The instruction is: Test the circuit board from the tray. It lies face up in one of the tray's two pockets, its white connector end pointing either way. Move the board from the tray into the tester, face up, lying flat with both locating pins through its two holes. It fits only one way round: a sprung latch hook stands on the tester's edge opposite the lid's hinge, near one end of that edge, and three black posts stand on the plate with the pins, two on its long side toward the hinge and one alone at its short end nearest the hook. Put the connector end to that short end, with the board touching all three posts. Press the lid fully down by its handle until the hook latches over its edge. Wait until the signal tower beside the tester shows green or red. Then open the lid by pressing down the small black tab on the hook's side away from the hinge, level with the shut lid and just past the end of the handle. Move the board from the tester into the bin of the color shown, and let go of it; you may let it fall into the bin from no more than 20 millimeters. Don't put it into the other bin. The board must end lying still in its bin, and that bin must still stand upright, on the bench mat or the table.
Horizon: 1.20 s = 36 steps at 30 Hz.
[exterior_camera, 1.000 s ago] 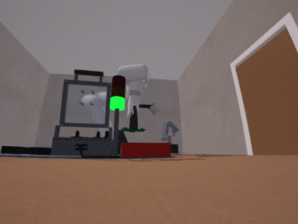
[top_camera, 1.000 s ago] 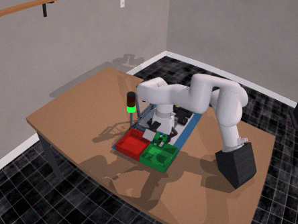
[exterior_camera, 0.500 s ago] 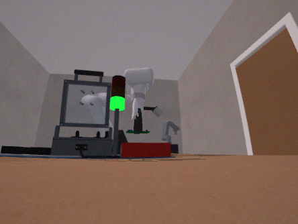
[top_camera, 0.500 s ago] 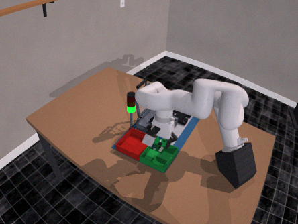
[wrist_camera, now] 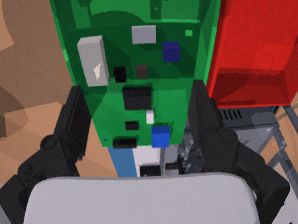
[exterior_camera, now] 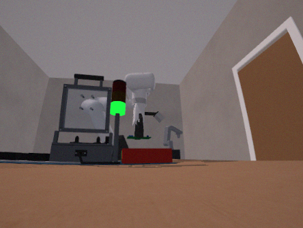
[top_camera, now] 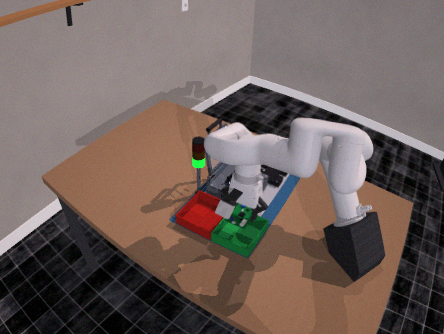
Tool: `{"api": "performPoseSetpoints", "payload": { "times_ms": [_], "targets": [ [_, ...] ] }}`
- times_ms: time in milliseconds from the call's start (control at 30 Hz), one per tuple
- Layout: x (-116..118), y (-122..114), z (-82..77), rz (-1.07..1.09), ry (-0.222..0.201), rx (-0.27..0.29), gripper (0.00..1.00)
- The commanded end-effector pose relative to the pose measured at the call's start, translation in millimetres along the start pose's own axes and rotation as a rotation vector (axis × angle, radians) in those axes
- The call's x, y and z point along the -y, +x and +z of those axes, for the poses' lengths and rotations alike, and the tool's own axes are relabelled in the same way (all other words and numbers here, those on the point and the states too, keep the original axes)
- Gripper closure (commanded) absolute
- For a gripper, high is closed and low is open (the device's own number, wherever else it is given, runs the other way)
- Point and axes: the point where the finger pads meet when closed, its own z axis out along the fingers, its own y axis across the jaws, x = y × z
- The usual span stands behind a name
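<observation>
The green circuit board (wrist_camera: pixel 136 90) sits between my gripper's (wrist_camera: pixel 136 111) two black fingers, face up, with its white connector toward the left far corner. I hold it just above the green bin (wrist_camera: pixel 140 10), partly over the bin's near wall. In the top view the board (top_camera: pixel 243 215) hangs over the green bin (top_camera: pixel 239 232). In the exterior view the board (exterior_camera: pixel 136 138) is level, above the height of the red bin's rim. The signal tower (top_camera: pixel 198 162) shows green, also in the exterior view (exterior_camera: pixel 118 107). The tester (exterior_camera: pixel 82 148) stands with its lid (exterior_camera: pixel 85 107) raised upright.
The red bin (top_camera: pixel 200 214) stands right beside the green bin, to its right in the wrist view (wrist_camera: pixel 256 43). The tester's edge (wrist_camera: pixel 266 129) lies just behind the bins. The tray (top_camera: pixel 275 177) is mostly hidden behind my arm on the blue mat (top_camera: pixel 282 197).
</observation>
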Motion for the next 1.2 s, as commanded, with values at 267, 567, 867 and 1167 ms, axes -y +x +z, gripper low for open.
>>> {"api": "performPoseSetpoints", "payload": {
  "times_ms": [267,567,867,1167],
  "targets": [
    [-0.5,0.7,13.0,0.0,-0.002,-0.002,0.21],
    [-0.4,0.9,39.2,0.0,-0.002,-0.002,0.21],
    [-0.4,1.2,61.3,0.0,-0.002,-0.002,0.21],
    [-0.4,1.4,82.7,0.0,-0.002,-0.002,0.21]
  ]
}}
